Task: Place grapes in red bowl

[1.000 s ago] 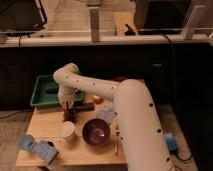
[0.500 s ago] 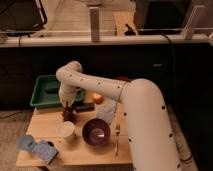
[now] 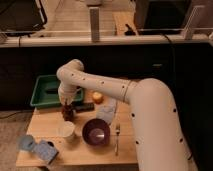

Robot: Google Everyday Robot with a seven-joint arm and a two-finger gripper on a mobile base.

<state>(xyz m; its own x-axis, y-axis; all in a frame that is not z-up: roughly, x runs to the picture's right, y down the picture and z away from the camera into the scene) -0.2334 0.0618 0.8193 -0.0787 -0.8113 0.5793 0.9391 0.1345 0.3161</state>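
Since half a second ago the arm (image 3: pixel 115 92) has barely shifted; its elbow sits a little farther right, the hand (image 3: pixel 66 106) still low over the same spot. The arm reaches from the near right across to the left, bends at a rounded joint above the green tray (image 3: pixel 44 95), and drops straight down. The hand is clenched on the grapes (image 3: pixel 67 113), just above the desk (image 3: pixel 80 150), behind the white cup (image 3: pixel 66 129) and left of the red bowl (image 3: pixel 96 132).
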